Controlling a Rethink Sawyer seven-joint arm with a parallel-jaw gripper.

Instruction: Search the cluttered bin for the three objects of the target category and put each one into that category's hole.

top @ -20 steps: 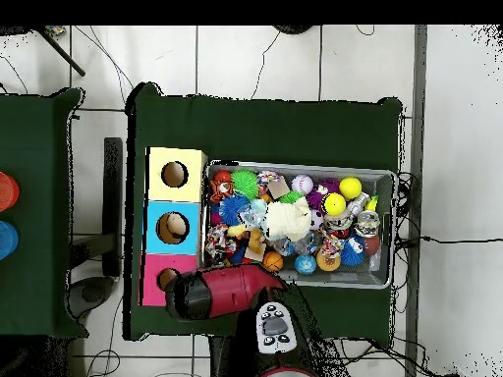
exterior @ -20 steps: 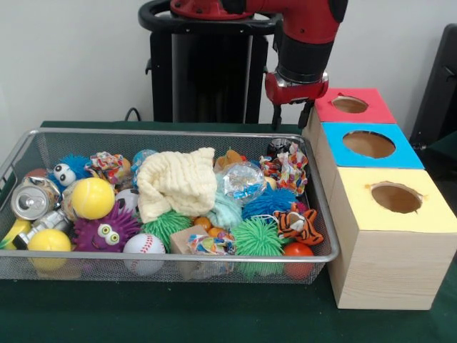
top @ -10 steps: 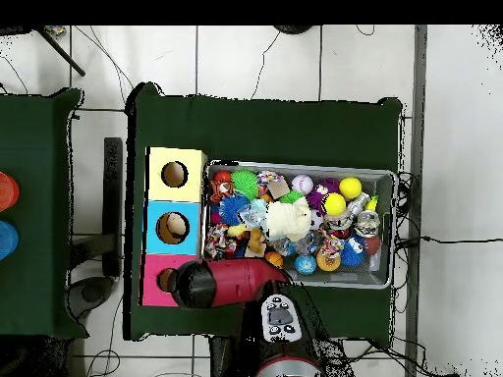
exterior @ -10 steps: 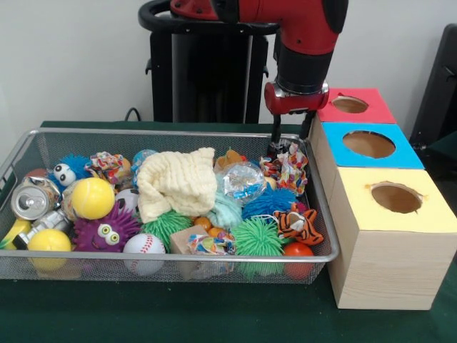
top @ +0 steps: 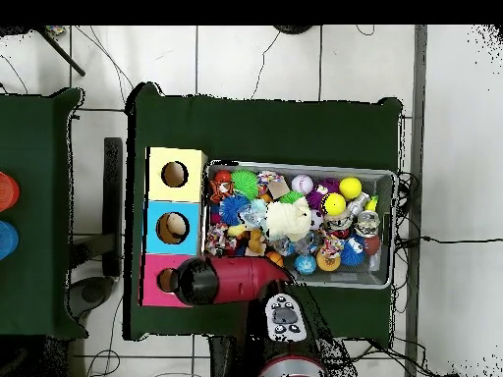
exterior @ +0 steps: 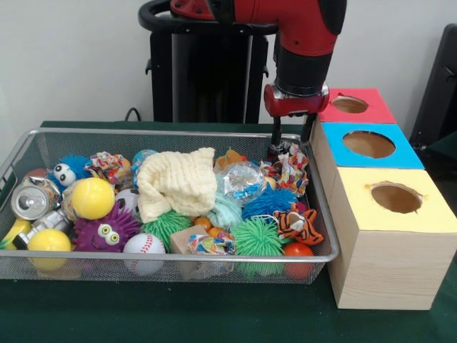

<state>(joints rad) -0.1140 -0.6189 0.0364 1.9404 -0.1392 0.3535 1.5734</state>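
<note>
I see a grey wire-mesh bin lying long side toward the front camera, heaped with soft toys, balls and a cream knitted cloth. To its right, just beside the rim, I see three wooden boxes in a row running near to far: a yellow-topped box nearest, a blue-topped box in the middle, and a red-topped box farthest. Each top has one round hole.

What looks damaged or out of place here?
The yellow box's hole has a ragged, uneven edge, and so does the red box's, unlike the neat round hole in the blue box. Nothing has spilled outside the wire bin.
</note>
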